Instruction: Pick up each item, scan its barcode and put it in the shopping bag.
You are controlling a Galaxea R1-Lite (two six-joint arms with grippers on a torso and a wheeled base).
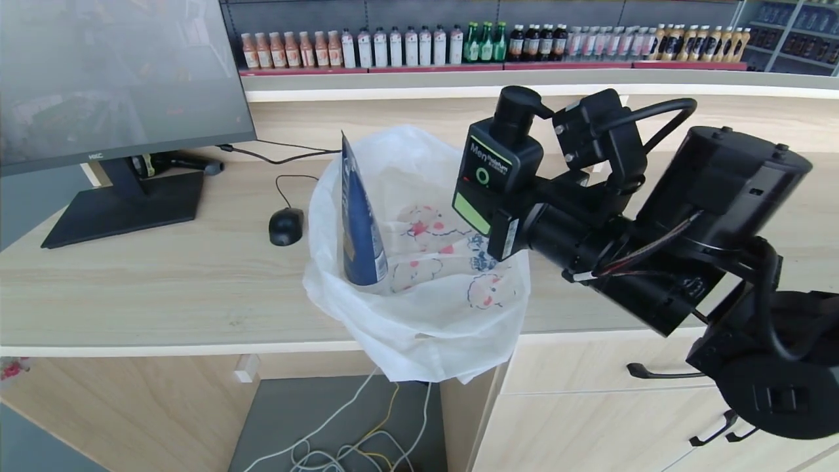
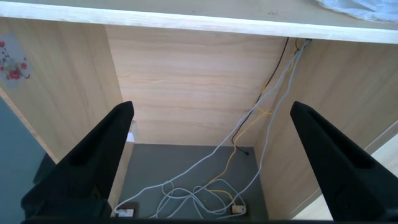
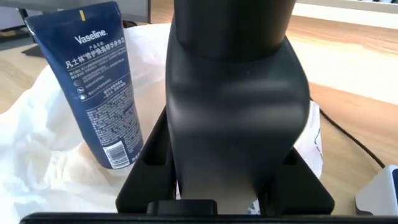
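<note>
Fingers of the right gripper (image 1: 508,216) clamp a black green-labelled pump bottle (image 1: 491,177) above the white plastic shopping bag (image 1: 419,328) on the counter (image 1: 164,288), a blue tube (image 1: 360,223) already bagged; left wrist view, fingers (image 2: 93,168) of the left gripper (image 2: 211,162) spread and empty at about counter level; right wrist view confirms the clamp, so the bottle's drop is judged outstanding.

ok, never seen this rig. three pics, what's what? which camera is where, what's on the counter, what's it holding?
It's a two-armed robot at a shop counter. The wide picture comes from its head camera, looking down; the other two come from a camera on each wrist. On the counter are a monitor, a mouse and a white shopping bag with a blue tube standing inside. The right gripper is shut on a black pump bottle, held above the bag; its wrist camera looks along that bottle. The left gripper is open and holds nothing, at about counter height facing the cables under the counter.
</note>
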